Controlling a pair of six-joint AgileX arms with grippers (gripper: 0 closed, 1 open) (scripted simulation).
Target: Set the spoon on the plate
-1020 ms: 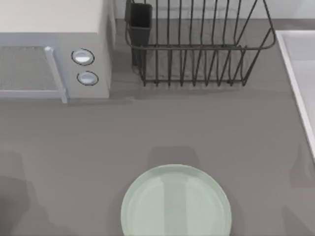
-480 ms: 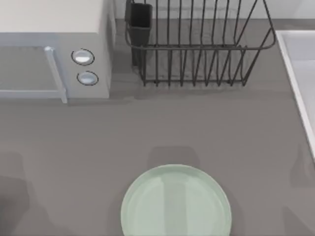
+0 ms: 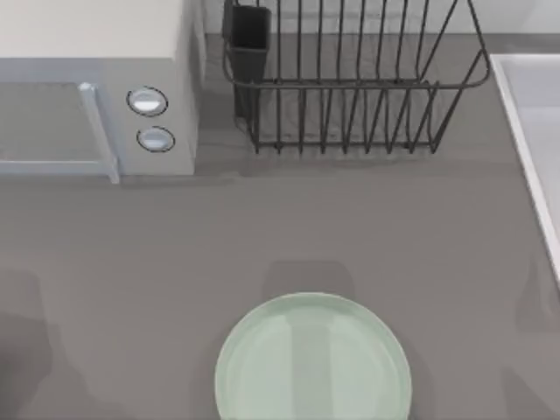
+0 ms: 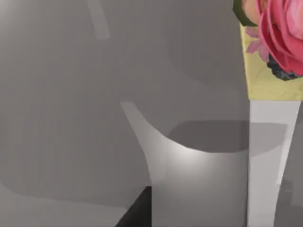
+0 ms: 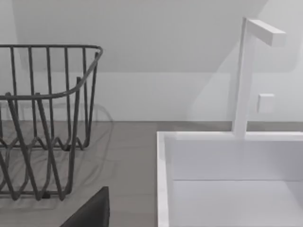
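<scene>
We judged the task to be at its very start: the plate (image 3: 313, 363) lay bare at the near edge of the table (image 3: 262, 227), about midway between left and right, with nothing set on it. Where the spoon lay we could not tell, so we could not place it relative to either pincer.

The left wrist view looked close upon grey surfaces, with a dark wedge (image 4: 136, 213) at its edge that may have been part of the left gripper. The right wrist view faced the dish rack (image 5: 42, 118) and the sink (image 5: 227, 161) with its faucet (image 5: 244, 75) at the far right, and had a similar dark wedge (image 5: 90, 213), perhaps part of the right gripper. Whether either pincer was spread or pressed together we could not tell.

In our judgement, the next move called for finding the spoon and bringing one arm over it with the pincer spread. Only then could it be carried to the plate.
</scene>
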